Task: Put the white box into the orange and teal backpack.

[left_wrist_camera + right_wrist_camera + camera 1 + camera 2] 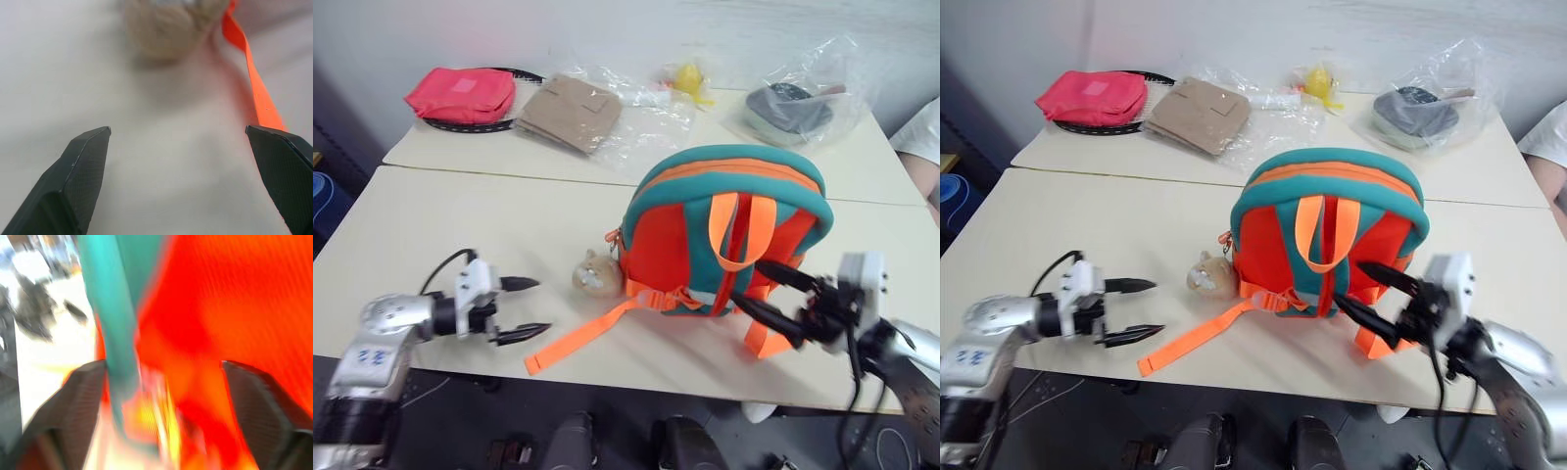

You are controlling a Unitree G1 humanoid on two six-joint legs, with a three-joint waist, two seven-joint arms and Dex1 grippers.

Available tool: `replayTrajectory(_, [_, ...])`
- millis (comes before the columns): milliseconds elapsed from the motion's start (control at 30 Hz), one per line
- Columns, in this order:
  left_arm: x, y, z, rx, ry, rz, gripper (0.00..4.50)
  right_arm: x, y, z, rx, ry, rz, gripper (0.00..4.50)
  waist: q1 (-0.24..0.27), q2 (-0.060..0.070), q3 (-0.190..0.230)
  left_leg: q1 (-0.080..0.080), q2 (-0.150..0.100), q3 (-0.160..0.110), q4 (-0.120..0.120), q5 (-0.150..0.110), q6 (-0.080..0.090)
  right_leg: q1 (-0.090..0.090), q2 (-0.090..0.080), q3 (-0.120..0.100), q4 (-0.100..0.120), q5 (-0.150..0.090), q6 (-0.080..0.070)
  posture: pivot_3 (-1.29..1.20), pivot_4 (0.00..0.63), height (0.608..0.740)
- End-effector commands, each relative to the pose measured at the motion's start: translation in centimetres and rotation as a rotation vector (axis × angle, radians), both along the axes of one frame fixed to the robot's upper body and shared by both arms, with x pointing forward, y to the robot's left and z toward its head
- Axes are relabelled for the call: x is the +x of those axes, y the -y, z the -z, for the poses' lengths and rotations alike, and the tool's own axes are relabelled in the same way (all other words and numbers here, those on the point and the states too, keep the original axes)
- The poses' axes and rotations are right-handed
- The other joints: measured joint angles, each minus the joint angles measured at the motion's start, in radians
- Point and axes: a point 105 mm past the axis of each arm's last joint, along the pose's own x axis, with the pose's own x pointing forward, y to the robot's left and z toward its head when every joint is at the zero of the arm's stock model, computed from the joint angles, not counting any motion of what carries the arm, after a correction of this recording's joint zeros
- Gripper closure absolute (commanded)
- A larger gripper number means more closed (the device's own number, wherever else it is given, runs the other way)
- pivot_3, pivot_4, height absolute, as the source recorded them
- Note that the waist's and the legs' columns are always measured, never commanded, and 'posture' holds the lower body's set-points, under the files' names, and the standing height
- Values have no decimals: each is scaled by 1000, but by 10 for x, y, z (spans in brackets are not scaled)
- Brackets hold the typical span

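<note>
Orange webbing is the nearest hazard for us: a loose strap (pixel 582 339) trails off the backpack (pixel 724 230) toward the front edge of the table (pixel 431 225), and its end lies just beside our left gripper (pixel 521 307). That gripper hangs over the table near the front edge with its fingers spread wide and nothing between them. If we sweep it sideways from here, we judge a fingertip could hook the strap and drag the whole bag.

Our right gripper (pixel 769 294) sits against the lower right of the backpack, fingers likewise wide apart and holding nothing, with the bag's orange panel and teal trim right in front of them. A push from this side could tip or slide the soft bag, or snag the second strap (pixel 759 338) that hangs there.

Beside the bag's lower left corner lies its tan plush head (pixel 595 271), which a careless move could knock about.

We cannot see the white box in any view; the bag stands upright and we cannot tell whether the box is inside.

Farther back sit a red pouch (pixel 462 94), a tan packet in clear plastic (pixel 570 112), a small yellow item (pixel 688 79) and a bagged dark object (pixel 790 106).

No brand, label or lettering is readable anywhere.
</note>
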Motion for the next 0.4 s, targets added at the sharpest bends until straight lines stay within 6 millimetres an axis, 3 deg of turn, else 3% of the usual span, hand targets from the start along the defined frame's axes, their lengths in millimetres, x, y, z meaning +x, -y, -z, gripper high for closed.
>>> replayTrajectory(33, [-15, -19, -13, 36, 63, -56, 0, -10, 50, 14, -230, 18, 11, 58, 0, 0, 0, 0, 0, 1, 0, -4, 6, 0, -1, 1, -1, 0, 0, 0, 150, 740])
replayTrajectory(133, [-26, -24, -18, 22, 86, -104, 0, 0, 92, 15, -302, 54, 114, 58, -2, 0, 0, 1, -1, 1, 1, -5, 9, 2, -3, 2, -3, 0, 0, 0, 150, 740])
replayTrajectory(200, [-30, -29, -18, 44, 99, -130, 0, 6, 108, 17, -345, 76, 142, 58, -9, 0, 0, 2, -1, 1, 1, -5, 9, 2, -3, 2, -3, 0, 0, 0, 150, 740])
replayTrajectory(400, [-28, -37, -20, 40, 67, -187, 0, 32, 122, 19, -371, 113, 130, 58, -16, 2, 1, 4, 0, 2, -1, -4, 6, 2, -1, 1, 0, 0, 0, 0, 150, 740])
